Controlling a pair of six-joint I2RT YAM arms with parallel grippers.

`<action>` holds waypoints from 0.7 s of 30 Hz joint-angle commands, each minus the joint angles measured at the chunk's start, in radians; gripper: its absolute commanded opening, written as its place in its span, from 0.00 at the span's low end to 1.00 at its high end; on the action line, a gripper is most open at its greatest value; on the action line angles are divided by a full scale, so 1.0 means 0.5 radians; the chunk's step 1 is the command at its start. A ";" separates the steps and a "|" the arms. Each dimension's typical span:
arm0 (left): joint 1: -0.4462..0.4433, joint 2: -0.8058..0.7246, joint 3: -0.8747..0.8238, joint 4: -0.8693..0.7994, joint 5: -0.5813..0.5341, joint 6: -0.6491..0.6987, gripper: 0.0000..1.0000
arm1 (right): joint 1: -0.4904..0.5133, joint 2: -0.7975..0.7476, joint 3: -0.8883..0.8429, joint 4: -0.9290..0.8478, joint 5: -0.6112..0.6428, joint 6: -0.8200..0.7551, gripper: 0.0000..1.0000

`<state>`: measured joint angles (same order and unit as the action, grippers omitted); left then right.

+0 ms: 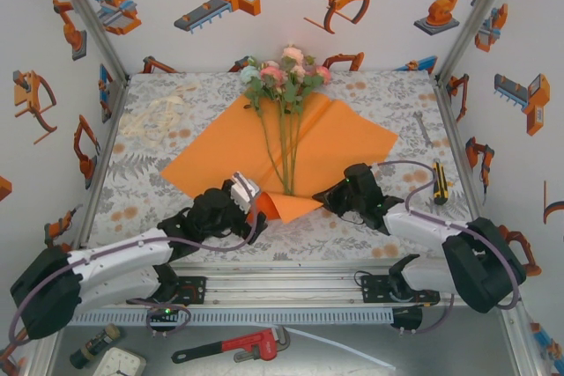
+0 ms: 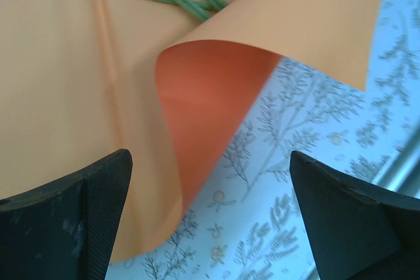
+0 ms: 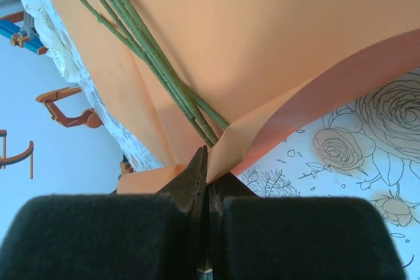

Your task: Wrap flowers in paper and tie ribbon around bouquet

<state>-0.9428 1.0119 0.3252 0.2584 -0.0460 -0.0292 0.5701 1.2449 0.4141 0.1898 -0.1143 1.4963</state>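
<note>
Top external view: the orange paper [image 1: 352, 143] lies flat on the patterned worktop [image 1: 397, 90], one point toward me. The flowers [image 1: 286, 72] rest down its middle, blooms at the far edge.
Stems [image 1: 289, 151]: they run toward me along the sheet's middle, so both side flaps can close over them evenly.
Near corner [image 1: 286, 207]: it is turned up and curled over the stem ends, its darker underside showing in the left wrist view.
Left fingers [image 1: 247, 193]: spread wide and gripping nothing. They sit just beside the curl, with its edge lying between them in the left wrist view.
Right fingers [image 3: 207, 175]: pressed together, pinching a small fold of paper right at the stem tips. I judge this anchors the base of the cone so the sheet cannot slide.
Ribbon [image 1: 159, 116]: a loose cream heap at the far left of the worktop, well apart from the paper and untouched.
Step in hand: early wrapping, I judge. The base is tucked, the sides are not yet folded, and tying is not begun.
Next move: probably closing my left fingers on the curled edge and drawing it across the stems.
Risk: the stiff sheet may spring flat, or the stems may roll off centre.
</note>
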 commanded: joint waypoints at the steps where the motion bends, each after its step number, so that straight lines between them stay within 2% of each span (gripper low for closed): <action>1: 0.031 0.266 0.069 0.319 -0.167 0.008 0.98 | -0.027 0.035 0.057 0.035 0.020 -0.016 0.08; 4: 0.054 0.567 0.163 0.445 -0.103 -0.088 0.79 | -0.053 0.053 0.076 0.025 -0.013 -0.108 0.16; 7: 0.060 0.697 0.203 0.607 -0.012 -0.201 0.51 | -0.151 0.023 0.164 -0.140 -0.123 -0.402 0.32; 9: 0.063 0.719 0.253 0.604 0.009 -0.266 0.32 | -0.241 -0.054 0.278 -0.388 -0.175 -0.783 0.50; 11: 0.075 0.735 0.304 0.561 0.015 -0.314 0.17 | -0.316 -0.136 0.416 -0.610 -0.271 -1.240 0.59; 13: 0.096 0.761 0.329 0.553 0.037 -0.356 0.11 | -0.359 -0.220 0.573 -0.869 -0.253 -1.658 0.63; 16: 0.149 0.809 0.337 0.601 0.088 -0.422 0.10 | -0.379 -0.344 0.747 -1.174 -0.139 -2.228 0.77; 19: 0.193 0.813 0.331 0.618 0.095 -0.457 0.05 | -0.391 -0.503 0.758 -1.202 -0.045 -2.620 0.81; 21: 0.215 0.819 0.334 0.612 0.082 -0.463 0.01 | -0.389 -0.605 0.681 -1.132 -0.086 -2.864 0.83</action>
<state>-0.8501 1.4170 0.4786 0.5304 -0.0174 -0.2230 0.3813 0.9882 0.7818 -0.2977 -0.1791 0.3950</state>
